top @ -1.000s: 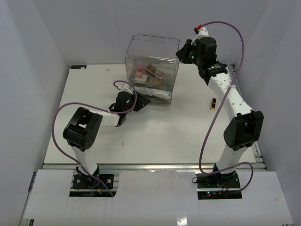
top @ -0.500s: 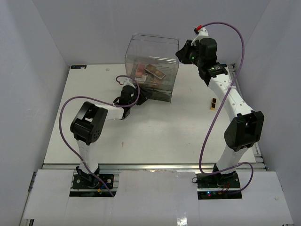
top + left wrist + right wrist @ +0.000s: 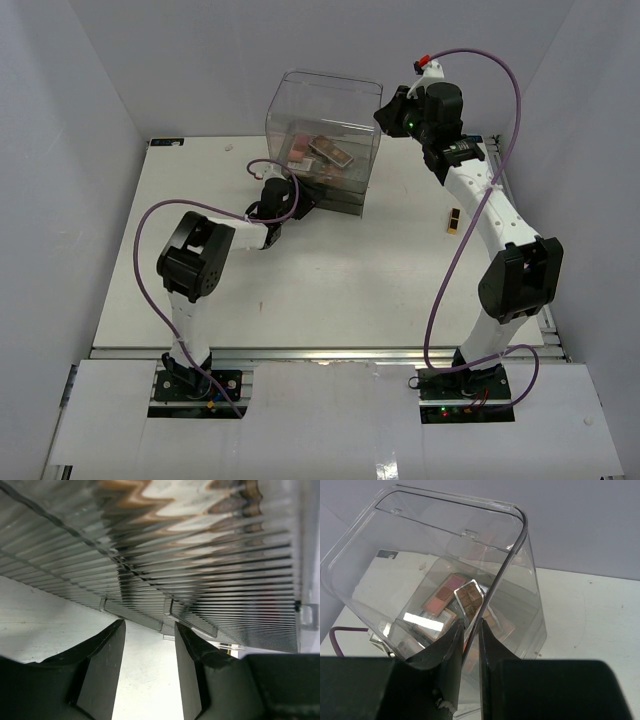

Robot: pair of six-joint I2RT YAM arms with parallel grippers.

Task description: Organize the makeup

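Brought left gripper (image 3: 150,642) nearer clear box (image 3: 300,110) front base than before, fingers parted, empty; pinching box's right rim with right gripper (image 3: 470,630); small brown item (image 3: 453,221) well right of box.

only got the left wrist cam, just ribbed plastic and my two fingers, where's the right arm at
Observer: The right gripper is pinched on the top rim of the clear box, on its right side.
Operator: anything in the box
Observer: Yes. A pink palette and a brown palette lie inside, with a few other flat pieces.
Operator: any makeup outside it
Observer: One small brown item lies on the table, to the right of the box and beside the right arm.
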